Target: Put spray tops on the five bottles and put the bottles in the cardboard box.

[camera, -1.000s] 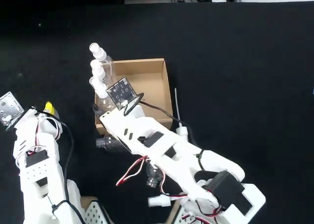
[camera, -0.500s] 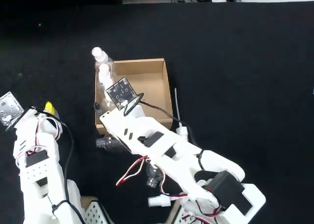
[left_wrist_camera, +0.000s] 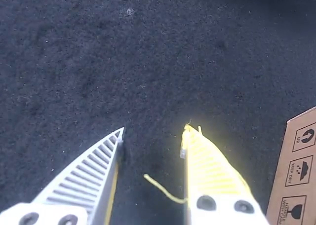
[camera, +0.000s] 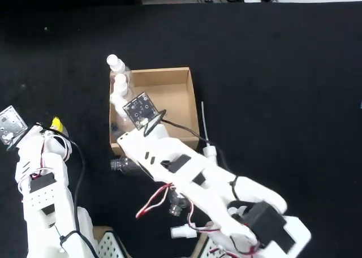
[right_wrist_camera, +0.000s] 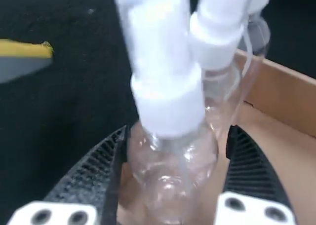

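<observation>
My right gripper [right_wrist_camera: 177, 131] is open around a clear bottle [right_wrist_camera: 168, 161] that carries a white spray top [right_wrist_camera: 163, 87]. The bottle stands upright at the left wall of the cardboard box [right_wrist_camera: 276, 92]. A second topped bottle [right_wrist_camera: 222, 32] stands just behind it. From above, three white spray tops [camera: 113, 61] [camera: 120, 85] rise along the left edge of the box [camera: 169, 94], in front of the right arm [camera: 169, 162]. My left gripper [left_wrist_camera: 155, 130] hangs open over bare black table, left of the box corner [left_wrist_camera: 296, 175].
A bottle without a top [camera: 124, 164] lies below the box, and another [camera: 176, 204] lies under the right arm. One loose spray top [camera: 209, 150] lies right of the box and another [camera: 184, 231] near the arm's base. The left arm [camera: 39, 179] stands at the left edge.
The right gripper has shifted the held bottle a little rightward, toward the box, and its top has slipped behind the wrist camera. The left arm has not moved.
</observation>
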Controlling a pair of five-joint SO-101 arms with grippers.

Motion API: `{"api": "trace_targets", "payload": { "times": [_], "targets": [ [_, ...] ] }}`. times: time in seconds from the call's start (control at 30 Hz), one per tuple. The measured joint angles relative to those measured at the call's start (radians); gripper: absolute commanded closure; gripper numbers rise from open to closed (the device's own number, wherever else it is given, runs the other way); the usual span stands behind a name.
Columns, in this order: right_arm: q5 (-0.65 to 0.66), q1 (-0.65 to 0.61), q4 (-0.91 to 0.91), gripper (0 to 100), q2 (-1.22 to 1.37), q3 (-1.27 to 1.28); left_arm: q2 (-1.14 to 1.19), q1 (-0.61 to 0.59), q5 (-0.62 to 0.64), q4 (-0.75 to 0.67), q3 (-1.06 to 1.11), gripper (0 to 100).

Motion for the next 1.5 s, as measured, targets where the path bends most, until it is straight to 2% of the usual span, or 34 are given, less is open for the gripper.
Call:
{"api": "trace_targets", "payload": {
  "times": [0.5, 0.63, 0.77, 0.9, 0.97, 1.1, 1.17, 1.3, 1.5],
  "targets": [
    [0.000, -0.006, 0.074, 74.0, -0.069, 0.003, 0.000, 0.000, 0.000, 0.000, 0.000, 84],
    [0.000, -0.006, 0.190, 74.0, -0.086, 0.003, 0.000, 0.000, 0.000, 0.000, 0.000, 84],
    [0.000, -0.006, 0.358, 74.0, -0.190, -0.020, 0.000, 0.000, 0.000, 0.000, 0.000, 84],
    [0.000, -0.006, 0.450, 74.3, -0.301, -0.020, 0.000, 0.000, 0.000, 0.000, 0.000, 84],
    [0.000, -0.006, 0.503, 79.1, -0.362, -0.020, 0.000, 0.000, 0.000, 0.000, 0.000, 84],
    [0.002, 0.029, 0.638, 99.5, -0.459, -0.020, 0.000, 0.000, 0.000, 0.000, 0.000, 84],
    [0.002, 0.083, 0.678, 95.9, -0.474, -0.026, 0.000, 0.000, 0.000, 0.000, 0.000, 84],
    [0.002, 0.164, 0.692, 98.5, -0.477, -0.032, 0.000, 0.000, 0.000, 0.000, 0.000, 84],
    [0.002, 0.180, 0.690, 98.8, -0.410, -0.069, 0.000, 0.000, 0.000, 0.000, 0.000, 84]
  ]
}}
